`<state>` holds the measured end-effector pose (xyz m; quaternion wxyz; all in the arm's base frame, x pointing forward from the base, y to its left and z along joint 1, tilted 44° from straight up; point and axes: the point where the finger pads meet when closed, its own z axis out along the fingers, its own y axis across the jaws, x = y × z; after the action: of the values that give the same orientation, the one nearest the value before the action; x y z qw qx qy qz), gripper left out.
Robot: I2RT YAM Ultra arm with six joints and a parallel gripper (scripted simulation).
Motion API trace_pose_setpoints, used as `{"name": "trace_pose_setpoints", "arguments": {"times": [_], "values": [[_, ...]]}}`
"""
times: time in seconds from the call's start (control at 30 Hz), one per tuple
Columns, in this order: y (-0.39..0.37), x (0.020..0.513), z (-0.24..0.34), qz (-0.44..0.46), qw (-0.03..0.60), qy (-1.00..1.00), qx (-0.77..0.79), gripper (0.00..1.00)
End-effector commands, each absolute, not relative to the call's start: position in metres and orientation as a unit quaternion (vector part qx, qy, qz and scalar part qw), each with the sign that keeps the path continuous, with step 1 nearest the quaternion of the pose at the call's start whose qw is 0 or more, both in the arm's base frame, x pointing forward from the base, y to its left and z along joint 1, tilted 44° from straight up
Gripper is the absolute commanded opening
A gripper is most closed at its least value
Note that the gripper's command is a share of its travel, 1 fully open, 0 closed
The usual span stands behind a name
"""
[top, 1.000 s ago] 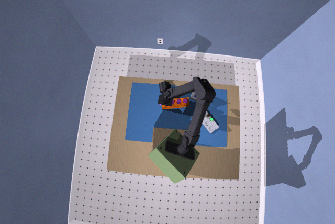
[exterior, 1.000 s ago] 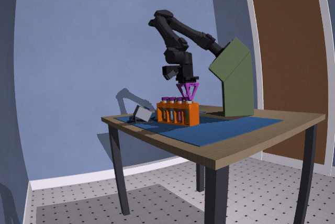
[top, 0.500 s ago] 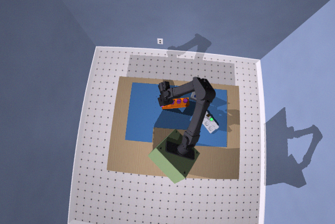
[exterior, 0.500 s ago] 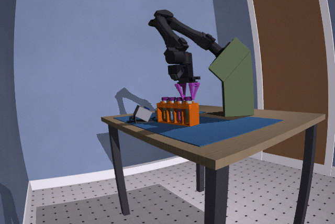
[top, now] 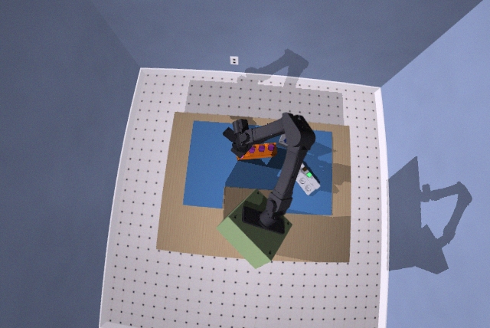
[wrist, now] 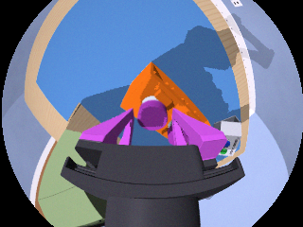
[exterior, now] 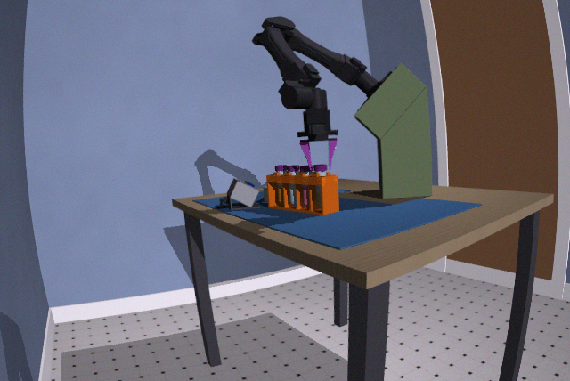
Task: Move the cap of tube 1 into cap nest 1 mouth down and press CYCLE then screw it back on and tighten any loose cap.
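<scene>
No legible text in any view. The numbering on the front of the orange decapping station (exterior: 302, 196) is too small to resolve, and the grey console (top: 309, 182) shows only a lit green spot, its markings blurred. No brands, labels or signs readable elsewhere.
</scene>
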<state>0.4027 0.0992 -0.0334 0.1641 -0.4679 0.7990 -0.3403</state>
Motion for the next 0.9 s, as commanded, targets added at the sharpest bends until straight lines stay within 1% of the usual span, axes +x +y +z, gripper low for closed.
{"name": "trace_pose_setpoints", "arguments": {"times": [0.0,0.5,0.57,0.8,0.87], "values": [[0.1020,0.4021,-0.0315,-0.350,0.145,0.765,-0.522,0.49],[0.1020,0.4021,-0.0315,-0.377,0.035,0.576,-0.724,0.49],[0.1020,0.4021,-0.0315,-0.377,0.035,0.576,-0.724,0.49],[0.1023,0.4026,-0.0313,-0.378,-0.018,0.470,-0.798,0.49],[0.1024,0.4027,-0.0312,-0.378,-0.022,0.462,-0.802,0.49]]}}
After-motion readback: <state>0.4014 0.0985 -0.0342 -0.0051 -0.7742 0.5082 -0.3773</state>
